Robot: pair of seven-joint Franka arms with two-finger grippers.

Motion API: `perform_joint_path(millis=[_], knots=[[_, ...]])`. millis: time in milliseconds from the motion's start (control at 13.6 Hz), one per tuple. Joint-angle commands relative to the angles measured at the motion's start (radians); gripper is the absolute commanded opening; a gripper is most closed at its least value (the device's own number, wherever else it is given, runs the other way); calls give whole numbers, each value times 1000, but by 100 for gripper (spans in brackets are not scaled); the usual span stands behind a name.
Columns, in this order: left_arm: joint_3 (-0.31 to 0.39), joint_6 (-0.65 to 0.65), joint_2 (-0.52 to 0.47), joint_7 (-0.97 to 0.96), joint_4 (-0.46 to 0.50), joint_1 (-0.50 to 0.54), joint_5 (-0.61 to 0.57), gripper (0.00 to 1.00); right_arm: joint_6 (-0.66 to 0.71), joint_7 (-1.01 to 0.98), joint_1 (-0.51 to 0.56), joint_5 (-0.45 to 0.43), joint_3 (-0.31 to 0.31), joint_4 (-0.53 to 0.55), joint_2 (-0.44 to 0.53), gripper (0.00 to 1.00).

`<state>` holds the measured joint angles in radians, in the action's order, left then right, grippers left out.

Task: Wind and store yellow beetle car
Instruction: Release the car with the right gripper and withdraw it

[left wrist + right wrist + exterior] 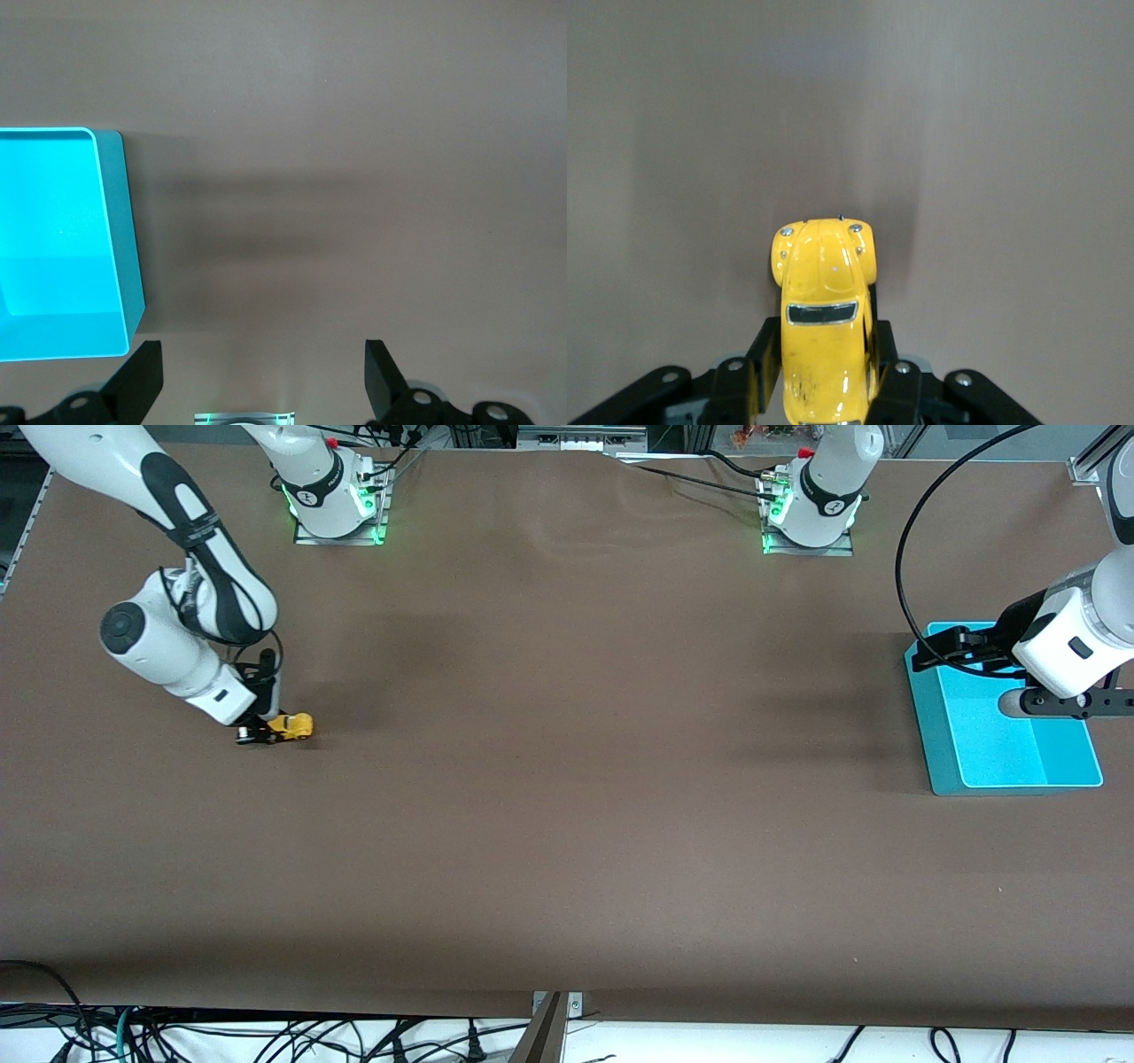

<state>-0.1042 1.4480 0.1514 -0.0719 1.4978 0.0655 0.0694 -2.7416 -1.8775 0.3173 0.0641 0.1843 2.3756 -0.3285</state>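
Yellow beetle car (823, 328) clamped by right gripper (266, 731), kept low at table (567, 824), likely for wheel winding. Left gripper (263, 376) held wide, parked over teal bin (939, 726), waiting.

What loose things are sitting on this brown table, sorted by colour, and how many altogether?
Yellow: 1, the small yellow beetle-shaped toy car
Turquoise: 1, the shallow turquoise plastic bin
Total: 2

Brown table (567, 779), cables (266, 1036) along its near edge.
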Motion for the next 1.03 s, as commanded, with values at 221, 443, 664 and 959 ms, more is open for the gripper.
perform_joint_path(millis=[221,443,664,959], knots=[[0,-21,13,20,-33,-4,-13,100,13,-63,95,5,-40,8,-47,26],[0,-21,13,20,-33,-4,-13,100,14,-61,94,3,-37,7,-44,37],[0,-21,13,20,-33,-4,-13,100,48,-61,94,2,-29,-7,-40,51],[0,-21,13,20,-33,-3,-13,100,129,-55,94,3,21,-74,-27,100]])
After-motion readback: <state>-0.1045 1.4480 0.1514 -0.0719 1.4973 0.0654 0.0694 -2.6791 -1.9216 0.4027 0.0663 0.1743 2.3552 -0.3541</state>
